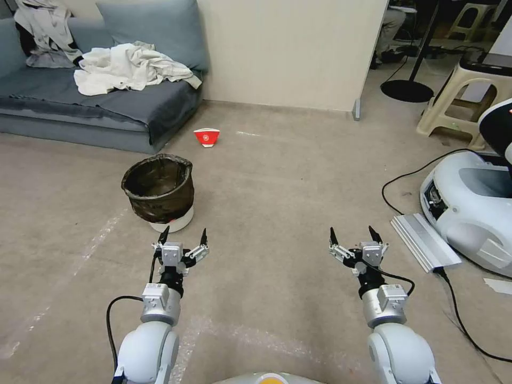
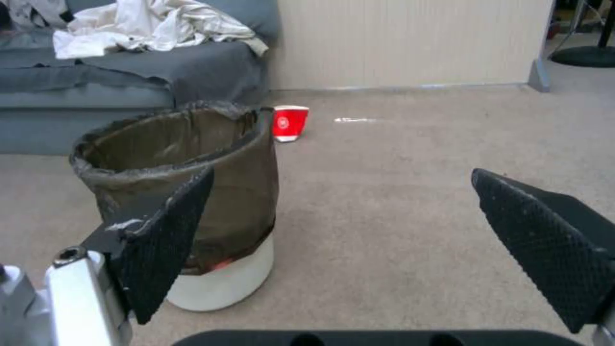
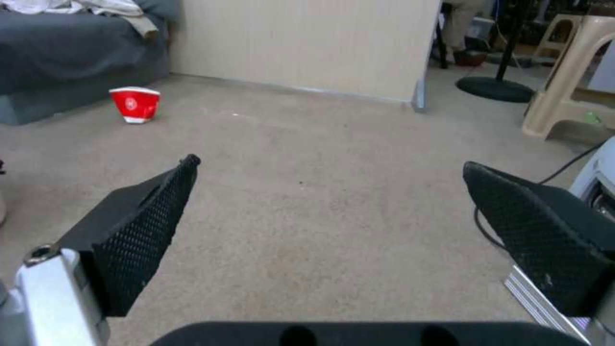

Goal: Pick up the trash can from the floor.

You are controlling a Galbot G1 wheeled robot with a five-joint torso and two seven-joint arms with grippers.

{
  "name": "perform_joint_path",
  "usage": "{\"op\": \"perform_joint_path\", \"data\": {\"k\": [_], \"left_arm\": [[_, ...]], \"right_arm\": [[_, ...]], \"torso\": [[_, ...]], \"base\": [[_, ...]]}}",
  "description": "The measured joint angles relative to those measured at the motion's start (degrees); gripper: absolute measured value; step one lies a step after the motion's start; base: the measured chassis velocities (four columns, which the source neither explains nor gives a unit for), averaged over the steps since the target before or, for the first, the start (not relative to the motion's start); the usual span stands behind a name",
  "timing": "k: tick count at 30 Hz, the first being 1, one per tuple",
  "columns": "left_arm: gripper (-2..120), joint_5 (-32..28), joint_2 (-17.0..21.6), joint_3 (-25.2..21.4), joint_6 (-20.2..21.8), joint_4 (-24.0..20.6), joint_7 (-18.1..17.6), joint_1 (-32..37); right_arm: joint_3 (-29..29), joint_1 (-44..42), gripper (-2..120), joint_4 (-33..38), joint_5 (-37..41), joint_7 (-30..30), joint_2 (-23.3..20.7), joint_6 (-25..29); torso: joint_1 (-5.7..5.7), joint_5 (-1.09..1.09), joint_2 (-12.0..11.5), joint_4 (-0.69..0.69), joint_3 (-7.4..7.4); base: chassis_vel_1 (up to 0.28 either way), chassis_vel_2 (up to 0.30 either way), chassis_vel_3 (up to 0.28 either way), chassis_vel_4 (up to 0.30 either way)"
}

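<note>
One trash can (image 1: 158, 191), two open end effectors

Beige-grey carpeted floor (image 1: 277, 186) with pale tape marks at 9 o'clock. Standing on it: trash can (image 1: 159, 191), upright, toward 10 o'clock; red-and-white paper cup (image 1: 206, 137) beyond it, well apart, toward 11; grey sofa (image 1: 101, 106) at far 10; ribbed metal bar (image 1: 425, 241) and black cable (image 1: 405, 176) at 3.

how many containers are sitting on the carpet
2. The trash can stands upright just ahead of the open left gripper. The red-and-white paper cup rests rim-up farther off, near the sofa corner. None seems hidden.
</note>
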Motion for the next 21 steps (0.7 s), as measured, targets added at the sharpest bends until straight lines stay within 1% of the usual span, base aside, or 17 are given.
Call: {"op": "perform_joint_path", "data": {"k": [21], "left_arm": [[100,0.0,0.0,0.0,0.0,0.0,0.0,0.0]], "right_arm": [[0.0,0.0,100,0.0,0.0,0.0,0.0,0.0]], "torso": [[0.00,0.00,0.0,0.00,0.00]], "base": [[0.000,0.000,0.000,0.000]]}}
